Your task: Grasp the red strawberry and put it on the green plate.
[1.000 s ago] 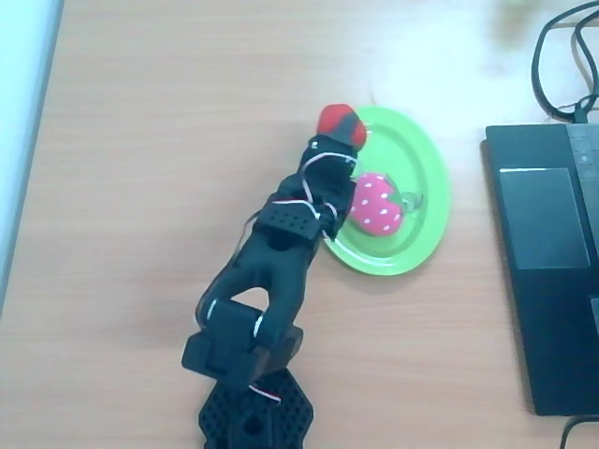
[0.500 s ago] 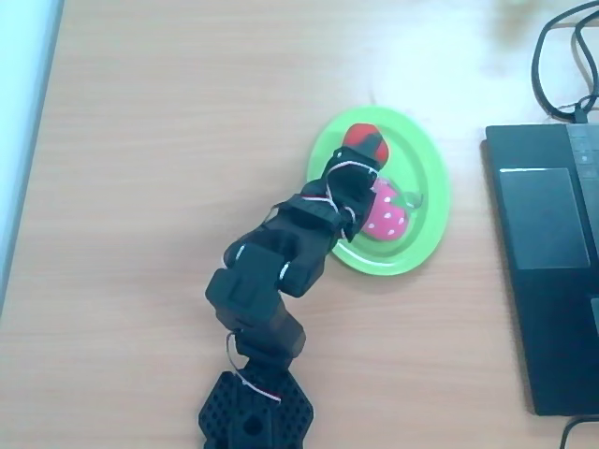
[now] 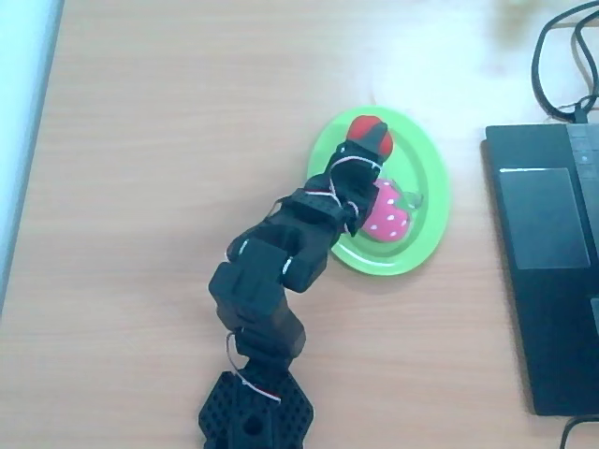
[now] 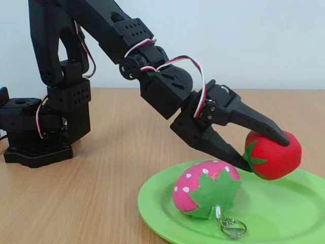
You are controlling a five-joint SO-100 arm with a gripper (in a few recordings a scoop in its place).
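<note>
Overhead view showed the black arm [image 3: 281, 271] reaching from its base near the table's [image 3: 168, 140] bottom edge up toward the green plate [image 3: 426, 234], which lay right of the table's middle, close to a black laptop [image 3: 547, 253] along the right edge. The hand [image 3: 367, 140] was opening around the red strawberry [image 3: 365, 129], which sat over the plate's upper-left part, just inside the rim. In the fixed view, the hand [image 4: 264, 147] had the red strawberry [image 4: 274, 155] between its two pointed black fingers [image 4: 254, 122], one across the top of the berry and the other below, at its green leafy cap. The berry was just above the far side of the green plate [image 4: 284, 218]; whether its underside touched the plate could not be told from this angle. A larger pink strawberry [image 4: 205, 188] with white dots and a green leaf lay on the plate nearer the camera, a small metal key ring [image 4: 231, 226] trailing from it onto the plate. In the overhead view the pink strawberry [image 3: 388, 213] lay near the plate's middle, partly covered by the arm, just below the red one and apart from it. Black cables [image 3: 562, 65] looped at the table's top right corner.
</note>
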